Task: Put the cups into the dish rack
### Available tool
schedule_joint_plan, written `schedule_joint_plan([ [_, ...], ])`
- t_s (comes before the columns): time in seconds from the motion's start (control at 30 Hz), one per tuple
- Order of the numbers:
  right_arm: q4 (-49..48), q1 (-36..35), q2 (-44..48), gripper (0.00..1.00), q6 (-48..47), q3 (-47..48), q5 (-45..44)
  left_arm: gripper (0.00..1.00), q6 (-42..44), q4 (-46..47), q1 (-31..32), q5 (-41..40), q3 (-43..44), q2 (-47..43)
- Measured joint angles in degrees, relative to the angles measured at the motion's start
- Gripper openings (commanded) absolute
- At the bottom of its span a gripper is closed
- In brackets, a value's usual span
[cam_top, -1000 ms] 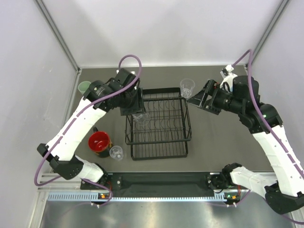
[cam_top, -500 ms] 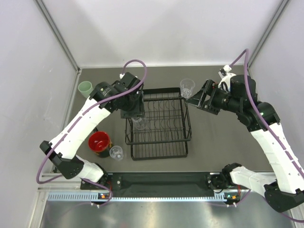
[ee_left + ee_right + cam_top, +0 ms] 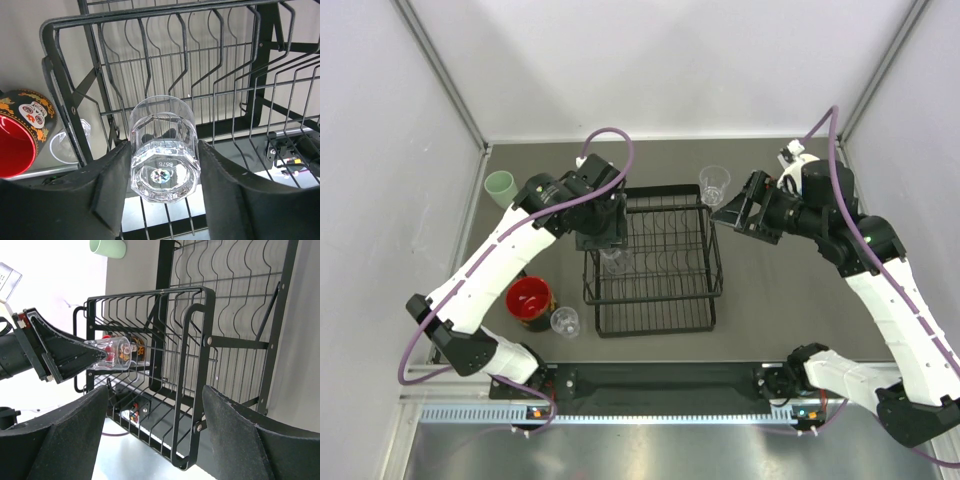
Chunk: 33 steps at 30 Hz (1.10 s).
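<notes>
The left gripper (image 3: 164, 172) is clamping a clear glass (image 3: 161, 145) by its thick base, one finger pressing on each side. The glass is hanging upside down; its long axis is running straight away from the wrist; its mouth is pointing down at the wires and its faceted base is facing the wrist camera.

From above, it is hovering over the left part of the dish rack (image 3: 710, 250), just inside the left wall and above the curved dividers; whether its rim is touching the wires, I cannot tell.

The right gripper (image 3: 155, 390) is hanging off the rack's far right corner with its fingers spread wide apart and nothing between them. It is sitting just beside a second glass (image 3: 714, 185), which is standing mouth up on the table (image 3: 770, 290).

Over on the left, a green cup (image 3: 500, 185) is waiting near the far corner; a red-lined cup (image 3: 530, 300) is standing upright beside the rack's near left corner; a small clear cup (image 3: 564, 321) is sitting just beside it.
</notes>
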<state>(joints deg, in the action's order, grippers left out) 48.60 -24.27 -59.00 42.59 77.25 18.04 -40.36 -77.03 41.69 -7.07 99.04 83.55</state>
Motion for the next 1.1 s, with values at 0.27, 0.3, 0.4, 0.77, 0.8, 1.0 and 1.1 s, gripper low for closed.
schedule_joint_plan([
  [0.27, 0.0, 0.0, 0.0, 0.75, 0.0, 0.0, 0.0, 0.98, 0.0, 1.4, 0.3, 0.4, 1.2, 0.0],
  [0.3, 0.0, 0.0, 0.1, 0.75, 0.0, 0.0, 0.0, 0.98, 0.2, 1.4, 0.3, 0.3, 1.3, 0.0],
  [0.4, 0.0, 0.0, 0.1, 0.75, 0.0, 0.0, 0.0, 0.97, 0.3, 0.7, 0.3, -0.2, 2.3, 0.0],
  [0.77, -0.1, 0.0, 1.1, 0.75, 0.0, -0.4, 0.2, 0.84, 0.8, 0.0, 0.1, -10.0, 17.3, -10.4],
  [0.8, 0.0, 0.0, 1.2, 0.75, 0.0, -0.4, 0.2, 0.78, 0.2, -0.2, -0.1, -11.7, 17.7, -11.3],
  [1.0, 0.0, 0.0, 1.4, 0.75, 0.0, -0.4, 0.2, 0.57, -0.6, -0.1, -10.4, -15.1, 16.4, -12.4],
  [1.1, 0.1, 0.0, 2.1, 0.76, 0.0, -0.9, 0.2, 0.57, 1.0, -0.2, -22.2, -11.5, 12.1, -11.1],
])
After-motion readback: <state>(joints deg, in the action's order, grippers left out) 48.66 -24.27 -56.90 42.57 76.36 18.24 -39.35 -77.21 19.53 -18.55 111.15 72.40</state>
